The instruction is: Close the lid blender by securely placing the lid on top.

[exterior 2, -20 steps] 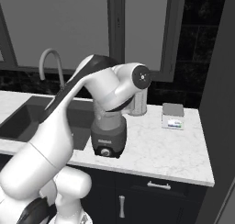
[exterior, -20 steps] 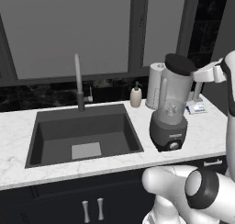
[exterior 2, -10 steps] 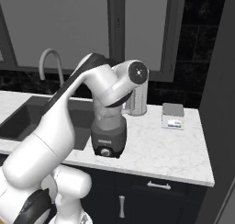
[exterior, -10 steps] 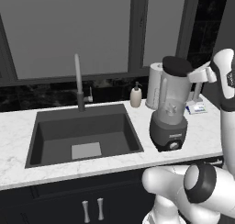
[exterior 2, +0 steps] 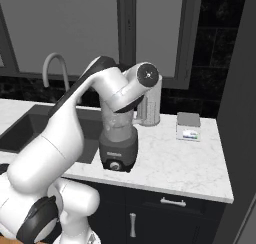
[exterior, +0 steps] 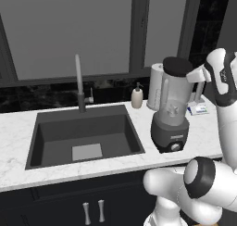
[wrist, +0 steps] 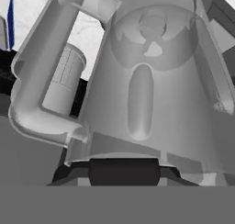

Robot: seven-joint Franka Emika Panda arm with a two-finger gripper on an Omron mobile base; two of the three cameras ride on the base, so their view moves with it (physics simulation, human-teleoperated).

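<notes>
One blender (exterior: 170,123) stands right of centre in the left base frame, on the counter (exterior: 18,123) beside the sink (exterior: 83,137). The lid (exterior: 177,65) caps its jar. Jaws closed on the lid's edge. Paper towel roll (exterior: 155,86) just behind, soap bottle (exterior: 137,97) farther left.

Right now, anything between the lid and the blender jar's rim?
Nothing visible. The lid sits at the top of the blender jar, with the claw shut on it; whether it is fully seated is unclear.
</notes>
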